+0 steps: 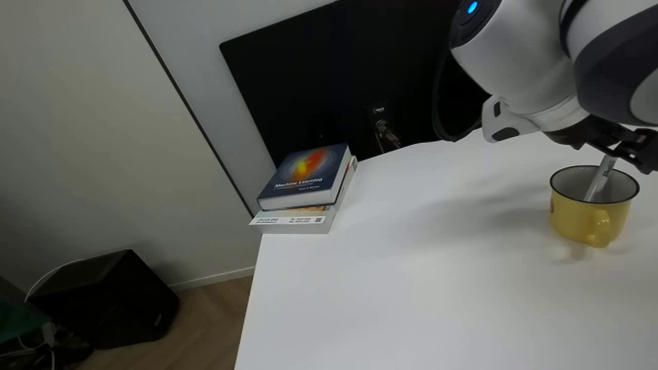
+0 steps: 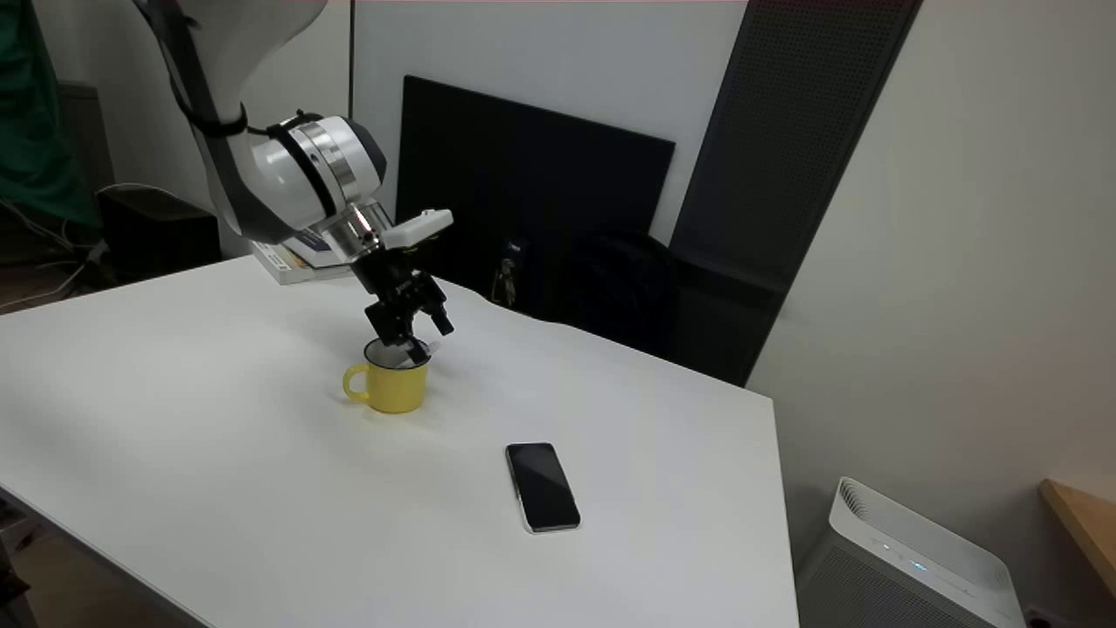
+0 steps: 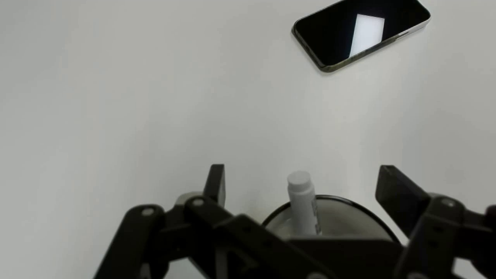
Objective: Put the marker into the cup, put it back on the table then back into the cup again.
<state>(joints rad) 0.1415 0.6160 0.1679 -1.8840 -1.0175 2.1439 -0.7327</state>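
Claw (image 3: 302,182): gaped at the mouth of the cup (image 1: 570,221), grasping nothing.
Marker (image 3: 303,204): stood tilted in the cup, between the parted fingers (image 3: 399,193), apparently apart from both.
Long axis: ran steep, crosswise to the claw's closing line (probably well placed for a pinch and lift).
Direction: leaned right in both exterior views, pointing up out of the cup.

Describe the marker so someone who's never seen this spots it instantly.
On the white table stands a yellow, dark-rimmed cup. The marker leans inside it, one end poking out above. Unlike the black-faced phone, which lies flat on the tabletop, it is slim, white and tilted.
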